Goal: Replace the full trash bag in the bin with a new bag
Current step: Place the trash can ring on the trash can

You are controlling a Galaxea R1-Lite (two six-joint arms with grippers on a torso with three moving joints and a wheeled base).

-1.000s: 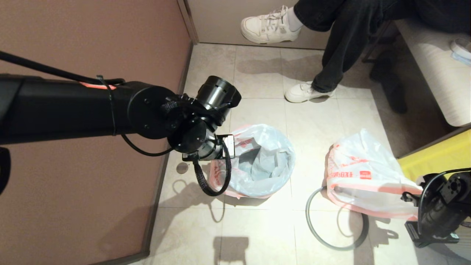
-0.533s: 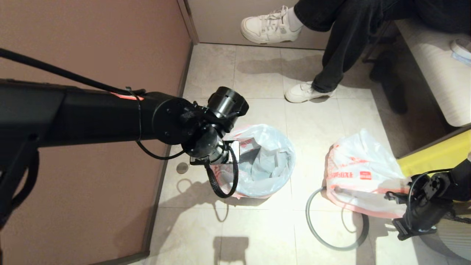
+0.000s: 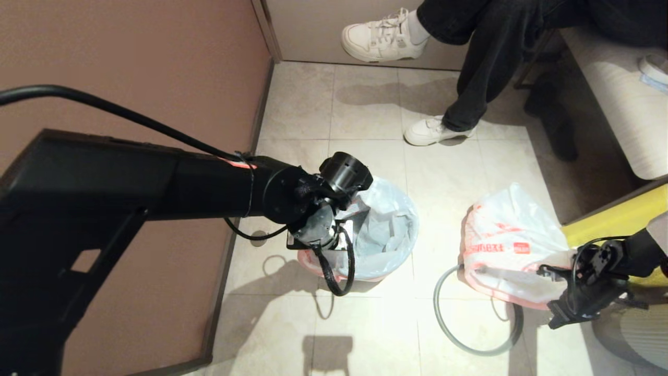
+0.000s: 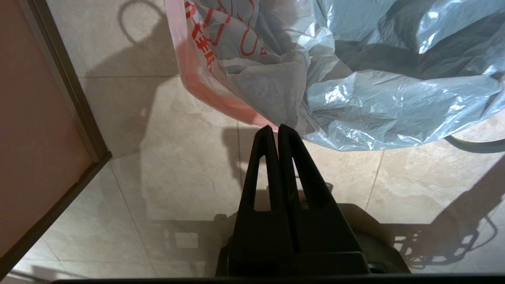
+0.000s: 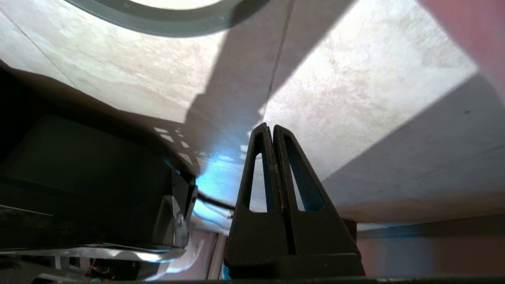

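Head view — grey ring [image 3: 459, 342] beside full trash bag [image 3: 509, 245]

Tight spot on the left: the wall [image 3: 130, 62] runs right beside the bin [image 3: 376, 230], so there's barely a strip of floor [image 3: 365, 334] between them, and the left arm [image 3: 198, 183] already fills it. Centre frame, between the bin and the full bag [image 3: 509, 240], there's an open lane of tile. The grey ring [image 3: 459, 329] lies lower right, partly under the bag. Upper frame, someone's legs [image 3: 480, 68] and shoes [image 3: 436, 130] block the far side.
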